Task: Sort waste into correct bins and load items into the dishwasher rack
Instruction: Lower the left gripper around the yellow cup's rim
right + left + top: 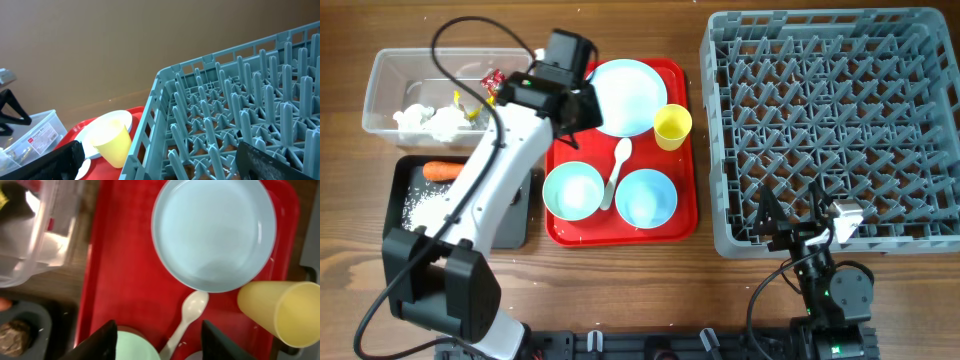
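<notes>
Plate [630,95], cup [672,126], spoon [617,170], green bowl [572,190] and blue bowl [646,197] all sit on the red tray [620,236]. None is in the rack [830,130], which stands just right of it. The cup is upright just beside the plate's rim, and the spoon lies between the bowls.

The left gripper [159,327] hovers over the tray beside the plate, its fingers partly apart with nothing in them. Below them show the green bowl's rim and the spoon handle. The left arm [490,180] crosses the black tray [404,190], hiding part of it. Carrot [443,171], rice [425,205] and a brown lump [15,337] lie there. The tub [380,90] holds tissues [425,120] and wrappers [490,82].

The right gripper [159,150] is at the rack's near edge, spread wide and empty, with the rack wall between it and the cup.

The tub's label [37,135] has red print, too small to read.
</notes>
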`<control>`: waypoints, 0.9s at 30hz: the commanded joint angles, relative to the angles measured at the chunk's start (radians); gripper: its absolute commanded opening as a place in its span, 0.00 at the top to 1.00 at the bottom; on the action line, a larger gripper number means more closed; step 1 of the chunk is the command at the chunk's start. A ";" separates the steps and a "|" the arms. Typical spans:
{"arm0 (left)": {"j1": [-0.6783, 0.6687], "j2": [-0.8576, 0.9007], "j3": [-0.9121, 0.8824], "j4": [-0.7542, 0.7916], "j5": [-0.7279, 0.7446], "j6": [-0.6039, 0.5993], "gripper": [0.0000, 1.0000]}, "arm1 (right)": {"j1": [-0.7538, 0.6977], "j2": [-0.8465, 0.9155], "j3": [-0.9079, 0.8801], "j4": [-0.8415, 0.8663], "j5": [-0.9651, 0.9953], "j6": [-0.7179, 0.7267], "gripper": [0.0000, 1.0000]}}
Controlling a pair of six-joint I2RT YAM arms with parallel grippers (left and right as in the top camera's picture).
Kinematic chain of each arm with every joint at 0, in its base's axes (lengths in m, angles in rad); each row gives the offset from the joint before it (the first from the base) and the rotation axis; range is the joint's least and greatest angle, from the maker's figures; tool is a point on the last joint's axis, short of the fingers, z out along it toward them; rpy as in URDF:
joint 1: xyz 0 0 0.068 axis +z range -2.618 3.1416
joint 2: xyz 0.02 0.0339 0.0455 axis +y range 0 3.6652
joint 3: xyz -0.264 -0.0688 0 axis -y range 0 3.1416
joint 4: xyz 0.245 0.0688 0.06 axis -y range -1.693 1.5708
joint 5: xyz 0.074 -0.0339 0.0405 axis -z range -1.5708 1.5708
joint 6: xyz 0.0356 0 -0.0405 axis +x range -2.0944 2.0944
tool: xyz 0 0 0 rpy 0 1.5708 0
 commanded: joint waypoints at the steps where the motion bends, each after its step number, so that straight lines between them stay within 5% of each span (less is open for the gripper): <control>1: 0.041 -0.017 0.011 -0.035 0.038 -0.005 0.43 | 0.003 -0.006 -0.001 0.003 0.010 -0.008 0.00; 7: 0.044 -0.017 0.011 -0.079 0.051 -0.006 0.38 | 0.003 -0.006 -0.001 0.003 0.010 -0.007 0.00; 10: 0.038 -0.016 0.010 -0.080 0.106 -0.006 0.24 | 0.003 -0.006 -0.001 0.003 0.010 -0.008 0.00; 27: -0.058 0.046 0.010 -0.011 0.164 -0.060 0.41 | 0.003 -0.006 -0.001 0.003 0.010 -0.007 0.00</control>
